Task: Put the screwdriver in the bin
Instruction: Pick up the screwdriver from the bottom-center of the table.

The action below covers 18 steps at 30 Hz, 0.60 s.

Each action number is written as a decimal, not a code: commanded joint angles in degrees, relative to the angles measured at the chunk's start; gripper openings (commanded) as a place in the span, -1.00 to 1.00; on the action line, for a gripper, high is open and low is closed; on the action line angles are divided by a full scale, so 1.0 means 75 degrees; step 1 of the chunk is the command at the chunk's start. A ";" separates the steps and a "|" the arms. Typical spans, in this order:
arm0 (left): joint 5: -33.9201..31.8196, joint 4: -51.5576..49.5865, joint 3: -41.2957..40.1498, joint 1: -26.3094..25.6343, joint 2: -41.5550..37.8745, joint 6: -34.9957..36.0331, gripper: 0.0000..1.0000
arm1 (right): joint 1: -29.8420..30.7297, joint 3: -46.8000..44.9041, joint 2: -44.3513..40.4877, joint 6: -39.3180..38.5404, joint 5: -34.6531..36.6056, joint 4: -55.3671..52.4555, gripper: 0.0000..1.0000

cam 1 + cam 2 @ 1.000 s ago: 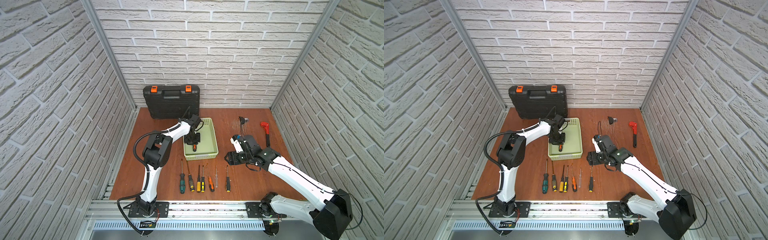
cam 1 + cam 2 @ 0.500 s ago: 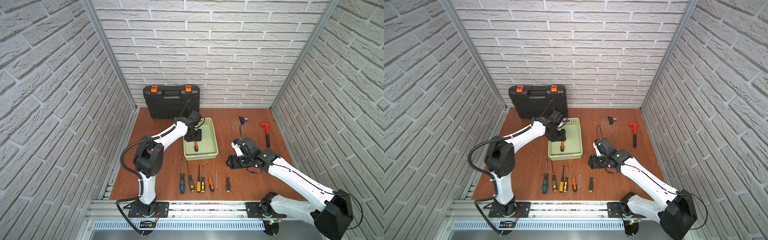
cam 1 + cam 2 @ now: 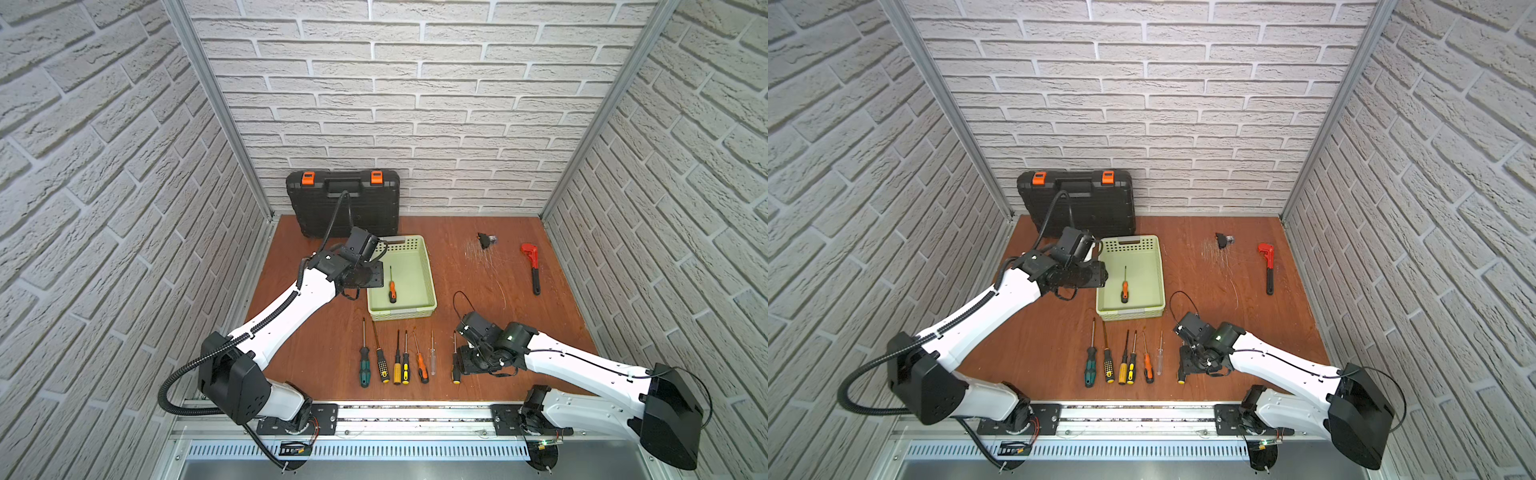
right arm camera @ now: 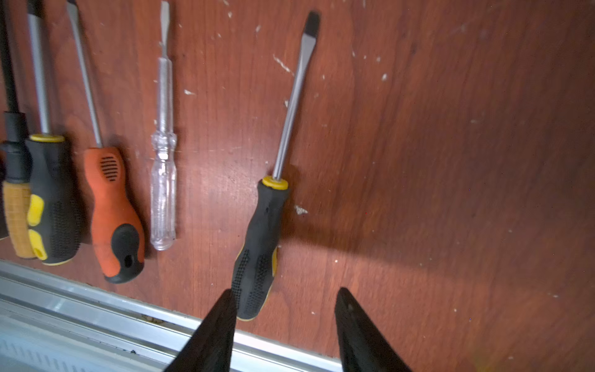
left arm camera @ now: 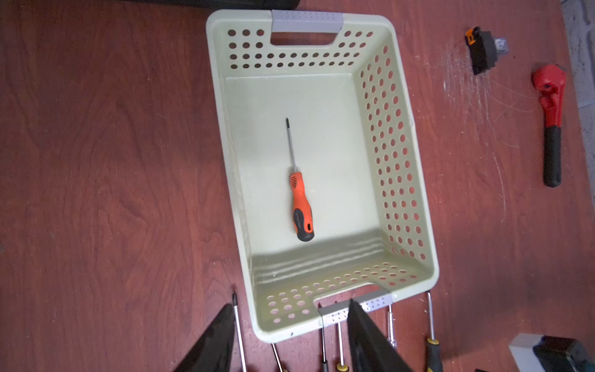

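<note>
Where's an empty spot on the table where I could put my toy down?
Best: the bare tabletop between the bin and the red wrench. The bin's floor around the orange screwdriver is free too. Crowded: the front, with the screwdriver row and the right gripper.

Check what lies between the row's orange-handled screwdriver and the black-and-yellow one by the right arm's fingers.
One clear-handled screwdriver, touching neither the orange-handled screwdriver nor the black-and-yellow screwdriver. Clearest in the right wrist view.

An orange-handled screwdriver (image 5: 301,206) is seen lying flat inside the pale green bin (image 5: 396,154), just ahead of the left gripper (image 5: 290,304), whose jaws are parted.
</note>
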 commanded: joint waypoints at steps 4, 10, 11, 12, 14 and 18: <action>-0.0087 0.0184 -0.0179 0.0356 -0.0154 0.0295 0.13 | 0.0151 0.0292 0.0739 0.0289 0.0013 0.0849 0.07; -0.0087 0.0227 -0.0362 0.0593 -0.0374 0.0370 0.14 | 0.0157 0.0340 0.1333 0.0248 0.0004 0.0896 0.02; -0.0090 0.0240 -0.0351 0.0649 -0.0401 0.0404 0.14 | 0.0157 0.0340 0.1369 0.0231 0.0001 0.0901 0.00; -0.0086 0.0237 -0.0332 0.0731 -0.0426 0.0431 0.14 | 0.0157 0.0343 0.1443 0.0206 -0.0019 0.0896 -0.02; -0.0096 0.0215 -0.0293 0.0852 -0.0473 0.0505 0.14 | 0.0157 0.0375 0.1562 0.0179 -0.0063 0.0890 -0.05; -0.0207 0.0161 -0.0245 0.1071 -0.0587 0.0675 0.15 | 0.0157 0.0254 0.1735 0.0158 -0.0185 0.1035 -0.16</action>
